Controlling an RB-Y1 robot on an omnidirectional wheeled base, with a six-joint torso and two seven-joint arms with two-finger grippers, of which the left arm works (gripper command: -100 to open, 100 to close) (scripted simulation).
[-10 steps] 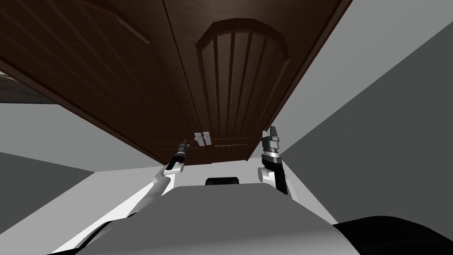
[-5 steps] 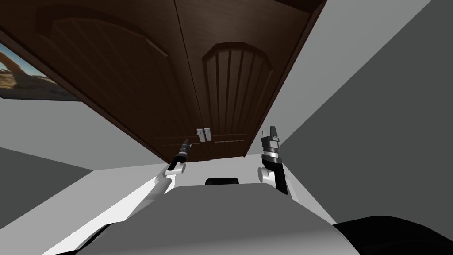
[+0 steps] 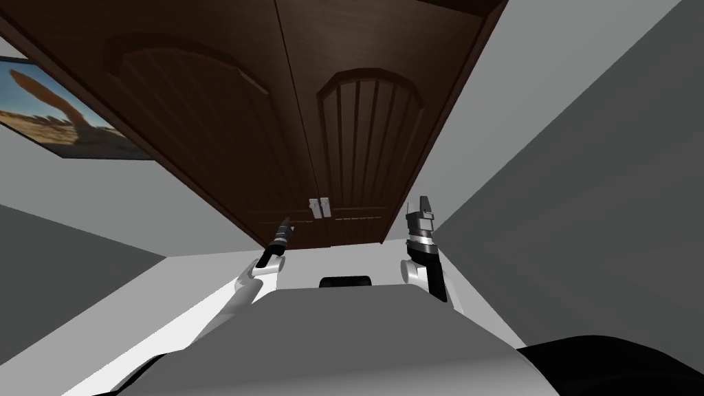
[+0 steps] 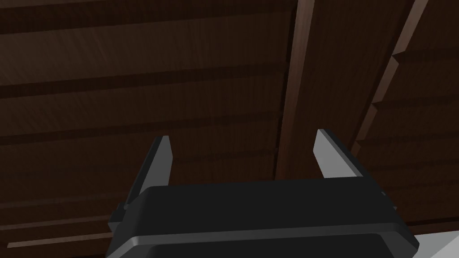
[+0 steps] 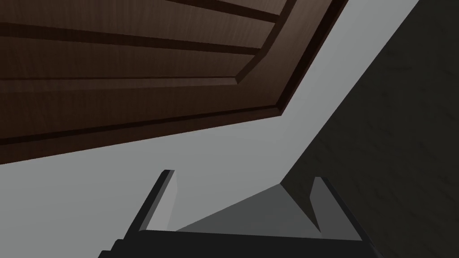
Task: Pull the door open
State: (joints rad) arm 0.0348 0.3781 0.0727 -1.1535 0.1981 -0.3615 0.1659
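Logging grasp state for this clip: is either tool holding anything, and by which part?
Nothing is held. The left tool is open facing the dark brown door, not on its pale handles; the right tool is open too.

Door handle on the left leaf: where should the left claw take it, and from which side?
Probably the small, light, upright handle beside the centre seam of the dark door. Come head-on and straddle its two sides: it is a narrow upright piece on a flat panel. The open left claw sits lower and to the left of it, so shift it across first.
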